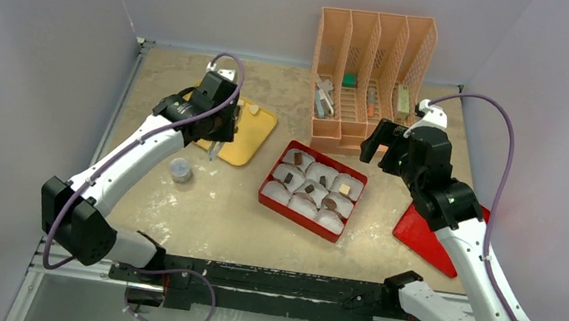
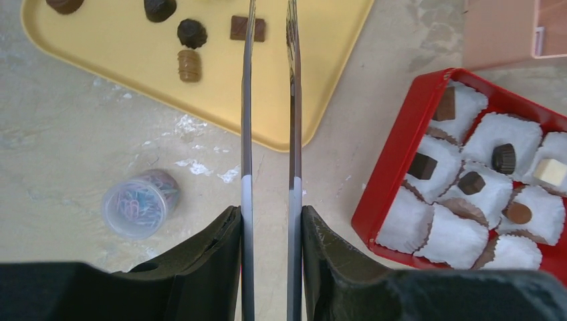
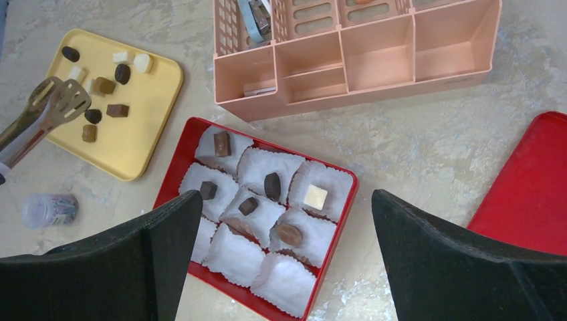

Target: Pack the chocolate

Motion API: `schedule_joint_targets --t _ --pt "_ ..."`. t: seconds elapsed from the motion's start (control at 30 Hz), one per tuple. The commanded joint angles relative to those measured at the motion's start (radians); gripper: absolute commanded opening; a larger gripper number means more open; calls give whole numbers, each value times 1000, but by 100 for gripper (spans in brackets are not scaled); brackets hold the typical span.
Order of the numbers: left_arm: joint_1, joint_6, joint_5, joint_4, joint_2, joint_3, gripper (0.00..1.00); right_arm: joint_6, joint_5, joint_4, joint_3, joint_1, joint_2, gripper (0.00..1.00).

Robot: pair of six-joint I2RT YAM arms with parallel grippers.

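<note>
L fingers (image 2: 207,267) are clamped on metal tongs (image 2: 247,100), whose tips hang over the yellow tray (image 2: 321,73). Loose chocolate (image 2: 192,32) lies on the tray just left of the tong blades. R fingers (image 3: 134,267) stand wide apart w/ nothing between them, right of the red box (image 3: 176,158), where six pcs sit in white paper cups (image 3: 234,257).

Organizer (image 3: 374,60) hems box (image 3: 175,164) behind (tongs (image 3: 33,124) overhang tray (image 3: 134,144)).
</note>
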Motion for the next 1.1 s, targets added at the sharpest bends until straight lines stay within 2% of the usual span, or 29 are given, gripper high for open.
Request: schedule_joint_targets --t 0.0,0.23,0.5,1.07 --pt "25 -22 -41 44 -26 -37 33 -11 3 23 7 -3 -15 99" --pt "86 -17 51 130 -15 -119 35 -15 5 22 9 -3 -15 99" --pt "111 3 82 188 27 -139 39 -14 13 22 1 -3 -21 99" --pt "121 32 49 219 97 -139 40 -19 29 20 -8 -3 -26 99"
